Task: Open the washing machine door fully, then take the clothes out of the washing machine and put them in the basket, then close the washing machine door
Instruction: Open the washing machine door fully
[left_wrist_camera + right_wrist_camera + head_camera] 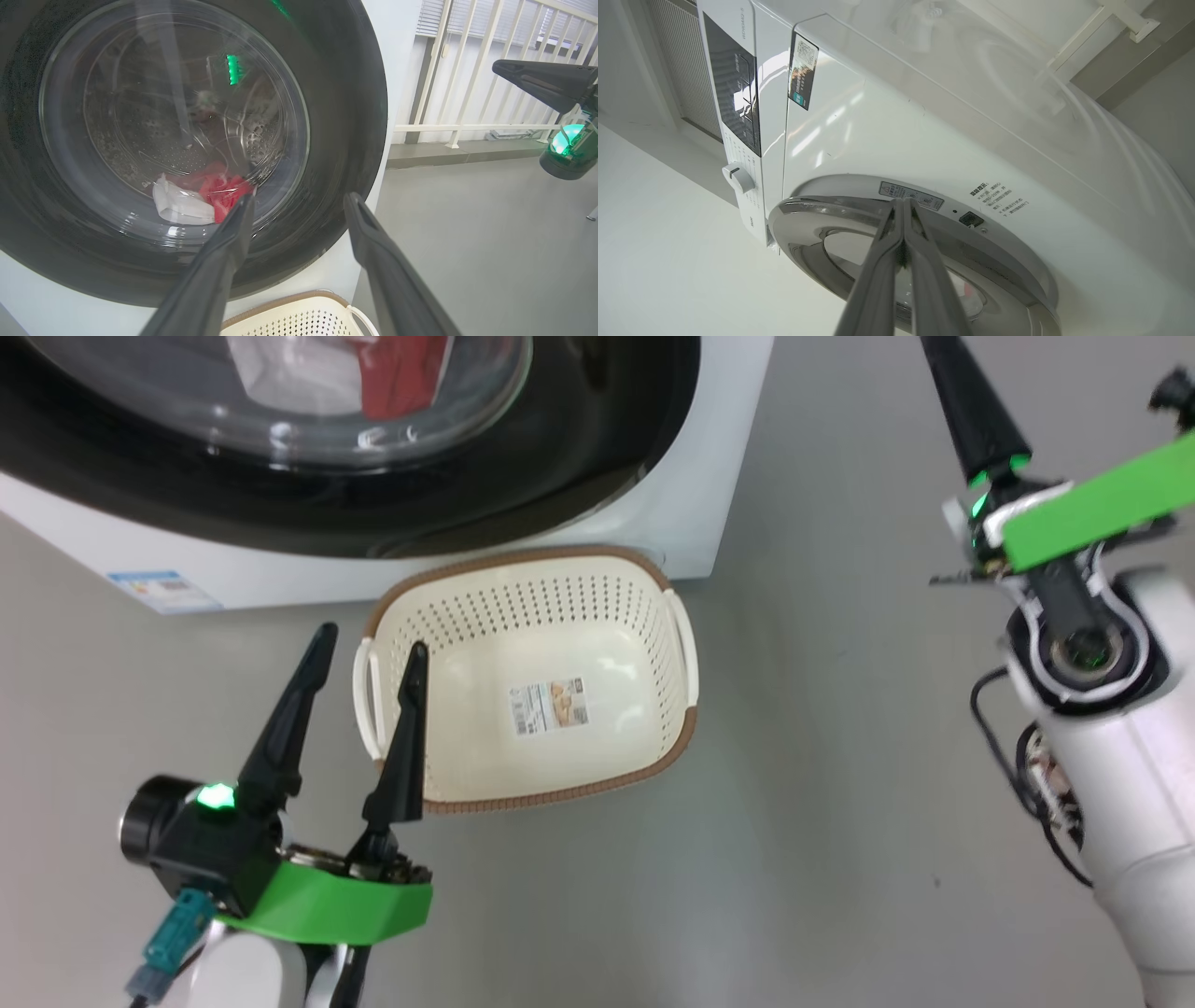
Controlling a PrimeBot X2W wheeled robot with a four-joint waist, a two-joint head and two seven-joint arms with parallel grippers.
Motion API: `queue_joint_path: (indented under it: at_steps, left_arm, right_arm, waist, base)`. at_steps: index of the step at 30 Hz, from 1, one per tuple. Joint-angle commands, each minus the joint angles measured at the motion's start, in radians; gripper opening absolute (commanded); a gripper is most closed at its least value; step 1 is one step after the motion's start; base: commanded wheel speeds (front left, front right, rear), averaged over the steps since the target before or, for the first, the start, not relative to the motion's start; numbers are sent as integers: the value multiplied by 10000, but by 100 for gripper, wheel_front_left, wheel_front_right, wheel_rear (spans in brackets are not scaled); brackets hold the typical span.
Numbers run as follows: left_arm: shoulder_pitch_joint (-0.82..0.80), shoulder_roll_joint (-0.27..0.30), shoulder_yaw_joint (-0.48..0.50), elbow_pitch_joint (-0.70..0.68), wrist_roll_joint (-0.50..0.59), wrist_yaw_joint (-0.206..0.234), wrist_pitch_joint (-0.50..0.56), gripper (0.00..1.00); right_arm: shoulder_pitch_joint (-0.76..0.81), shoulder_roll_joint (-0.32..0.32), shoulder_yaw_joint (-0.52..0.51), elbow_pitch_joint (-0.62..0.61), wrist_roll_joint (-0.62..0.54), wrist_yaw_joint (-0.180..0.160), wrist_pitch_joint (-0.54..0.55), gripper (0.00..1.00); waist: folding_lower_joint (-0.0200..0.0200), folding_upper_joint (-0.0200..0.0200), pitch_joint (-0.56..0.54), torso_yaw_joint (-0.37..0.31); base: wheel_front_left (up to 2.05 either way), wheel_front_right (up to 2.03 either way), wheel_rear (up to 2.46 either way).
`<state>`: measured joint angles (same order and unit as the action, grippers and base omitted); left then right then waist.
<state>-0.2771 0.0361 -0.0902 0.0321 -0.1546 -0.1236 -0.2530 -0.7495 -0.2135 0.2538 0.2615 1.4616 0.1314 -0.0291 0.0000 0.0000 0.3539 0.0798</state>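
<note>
The basket [523,558] stands on the grey floor [822,756] against the washing machine's [714,467] front, near its right corner, holding just a barcode sticker [549,704] on its bottom. The clothes [210,193], red and white, lie in the drum behind the slightly open washing machine door [345,140]. The left gripper [372,639] hangs spread by the basket's left side, below the clothes. The right wrist view adds the right gripper [901,203], fingers pressed together with their tips at the door's rim, plus the control panel [733,84] and dial [737,176].
</note>
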Motion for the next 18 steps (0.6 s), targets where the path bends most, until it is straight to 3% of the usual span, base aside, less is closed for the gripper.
queue_joint_path:
  at_steps: [1,10,18]
  left_arm:
    - [-330,141,247,-388,-187,-37,-88,100]
    - [-688,141,128,-782,-310,-58,-88,100]
    - [-774,141,-30,-838,-353,-68,-88,100]
  right_arm:
    - [-429,9,122,-310,590,-7,406,0]
    - [-1609,28,-299,81,2171,-7,2243,0]
    - [-2457,42,-828,534,2593,-7,3653,0]
  waist:
    - [0,0,506,243]
    - [0,0,1334,562]
    - [0,0,1937,956]
  base:
    - [0,0,0]
    - [0,0,0]
    - [0,0,0]
